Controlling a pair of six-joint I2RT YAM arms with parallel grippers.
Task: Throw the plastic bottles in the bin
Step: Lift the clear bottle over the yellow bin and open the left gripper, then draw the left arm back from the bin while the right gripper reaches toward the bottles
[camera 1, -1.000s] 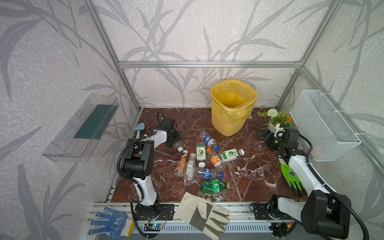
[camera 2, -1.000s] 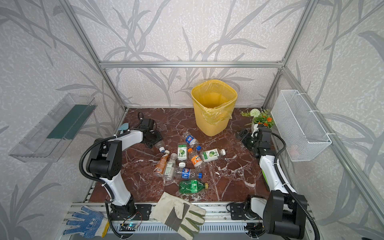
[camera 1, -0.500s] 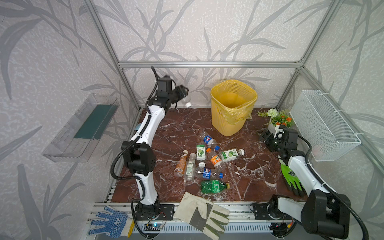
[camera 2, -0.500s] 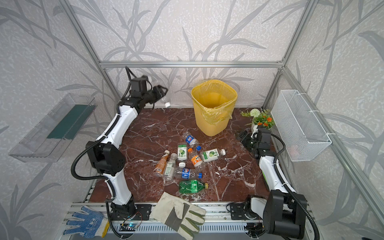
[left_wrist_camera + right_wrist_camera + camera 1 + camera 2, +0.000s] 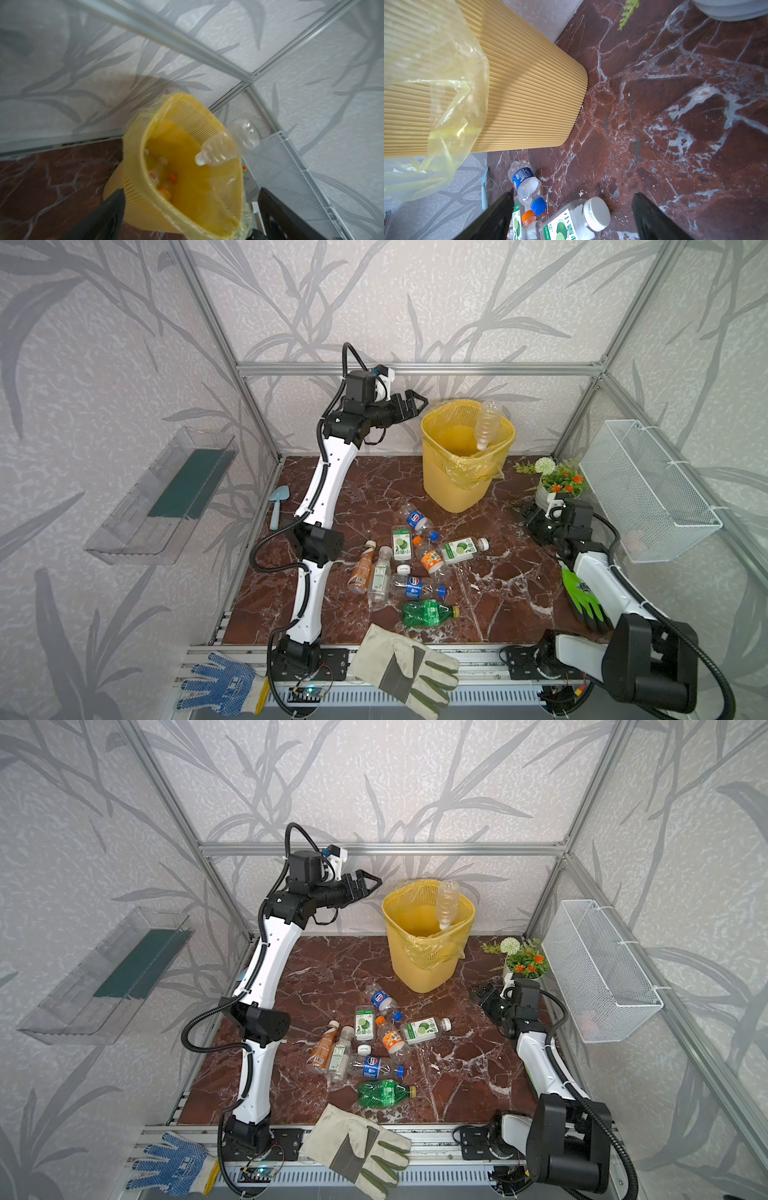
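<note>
Left wrist view: clear bottle (image 5: 223, 149) airborne above bin (image 5: 128, 187) mouth. Left gripper (image 5: 415, 406), just swung up, now spread: released. Right gripper (image 5: 530, 516) spread, idle. Remaining bottles (image 5: 401, 545) at bin's 6 o'clock.

left arm (image 5: 328, 485) raised | left end effector (image 5: 417, 405) spread, empty | right arm (image 5: 602, 580) low | right end effector (image 5: 528, 517) spread, empty

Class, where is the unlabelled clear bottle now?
In both top views the clear bottle is airborne, cap down, over the right rim of the yellow bin, right of the open left gripper.
</note>
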